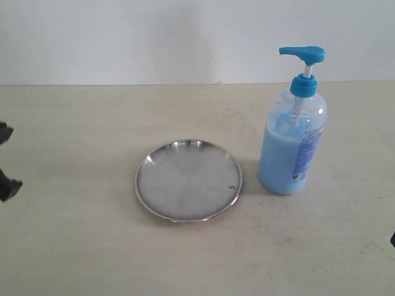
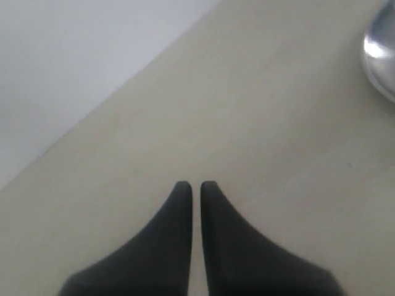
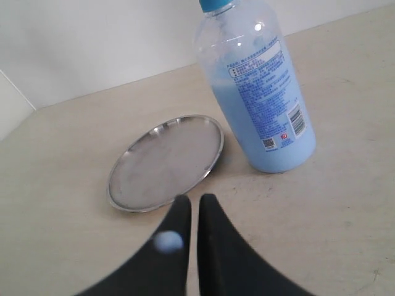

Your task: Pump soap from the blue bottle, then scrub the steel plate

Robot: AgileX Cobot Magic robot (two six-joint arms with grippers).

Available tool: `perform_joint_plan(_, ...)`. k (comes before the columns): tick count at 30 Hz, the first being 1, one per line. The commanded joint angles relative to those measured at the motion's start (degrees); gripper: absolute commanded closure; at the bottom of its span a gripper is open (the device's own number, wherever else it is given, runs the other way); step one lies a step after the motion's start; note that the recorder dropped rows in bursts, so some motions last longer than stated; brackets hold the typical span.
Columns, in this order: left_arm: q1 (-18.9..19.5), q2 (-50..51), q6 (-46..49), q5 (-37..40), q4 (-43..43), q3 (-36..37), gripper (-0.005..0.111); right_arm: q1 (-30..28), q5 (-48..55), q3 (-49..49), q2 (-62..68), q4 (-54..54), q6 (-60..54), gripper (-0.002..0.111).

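The left pincer is pinched almost shut over the counter and holds nothing. The right pincer is the same. Farther in, the plate lies flat with no soap on it. Just beside it stands the bottle, over half full of blue soap. I think pumping and scrubbing are both still to do.
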Motion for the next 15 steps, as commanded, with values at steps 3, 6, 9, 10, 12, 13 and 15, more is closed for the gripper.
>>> perform_joint_plan(3, -0.11, -4.89, -0.92, 6.57, 1.59, 1.26, 0.103, 0.1, -0.13, -0.06, -0.32, -0.31, -0.34, 0.107)
perform_joint_plan(6, -0.11, -10.76, -0.92, 13.35, 1.59, 1.12, 0.103, 0.1, -0.13, -0.06, -0.32, -0.31, -0.34, 0.107)
perform_joint_plan(9, -0.11, -19.31, -2.07, 18.33, 2.32, 0.98, 0.103, 0.1, -0.13, -0.06, -0.32, -0.31, -0.34, 0.107)
perform_joint_plan(10, -0.11, -22.18, -5.06, 19.76, 4.81, 0.98, 0.103, 0.1, -0.13, -0.06, -0.32, -0.31, -0.34, 0.107)
perform_joint_plan(12, -0.11, -26.97, -17.84, 20.03, 14.64, 1.34, 0.103, 0.1, -0.13, -0.06, -0.32, -0.31, -0.34, 0.107)
perform_joint_plan(13, -0.11, -29.37, -27.53, 19.6, 22.08, 1.61, 0.103, 0.1, -0.13, -0.06, -0.32, -0.31, -0.34, 0.107)
perform_joint_plan(15, 0.14, -32.94, -42.53, 18.78, 34.22, 2.37, 0.103, 0.1, -0.13, -0.06, -0.32, -0.31, -0.34, 0.107)
